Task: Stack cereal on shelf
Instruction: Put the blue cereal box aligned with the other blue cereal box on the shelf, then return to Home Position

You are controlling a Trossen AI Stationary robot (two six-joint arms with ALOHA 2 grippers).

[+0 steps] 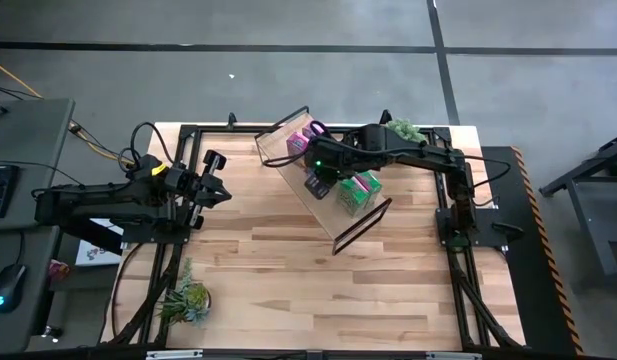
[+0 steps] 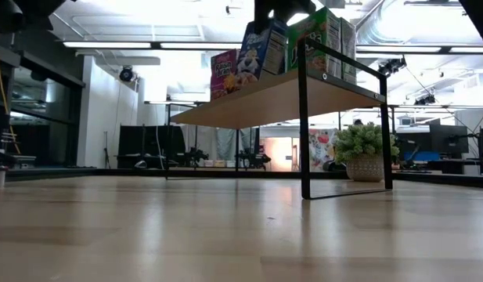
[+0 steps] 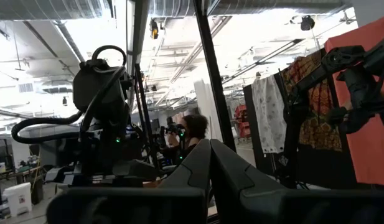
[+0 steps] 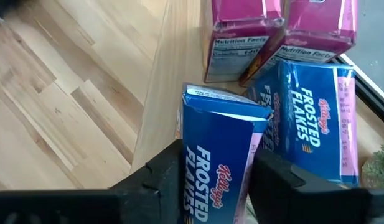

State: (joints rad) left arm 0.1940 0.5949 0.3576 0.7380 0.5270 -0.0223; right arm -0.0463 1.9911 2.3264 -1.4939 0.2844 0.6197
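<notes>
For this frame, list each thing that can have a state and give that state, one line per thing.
Right end effector: over the shelf, fingers either side of a blue cereal box; grip not certain.
Blue cereal box: upright on the shelf, between the fingers.
Second blue box: on the shelf, beside it.
Pink boxes: on the shelf, beyond the blue ones.
Green boxes: on the shelf.
Shelf: standing on the table.
Left end effector: shut, empty, at the table's left edge.

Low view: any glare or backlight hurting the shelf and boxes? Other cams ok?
Low view: bright ceiling lights wash out the background behind the shelf, and the cereal boxes look shaded against them. Left wrist view: strongly backlit, the left gripper is nearly a silhouette. Right wrist view: evenly lit, lettering on the blue box is readable.
</notes>
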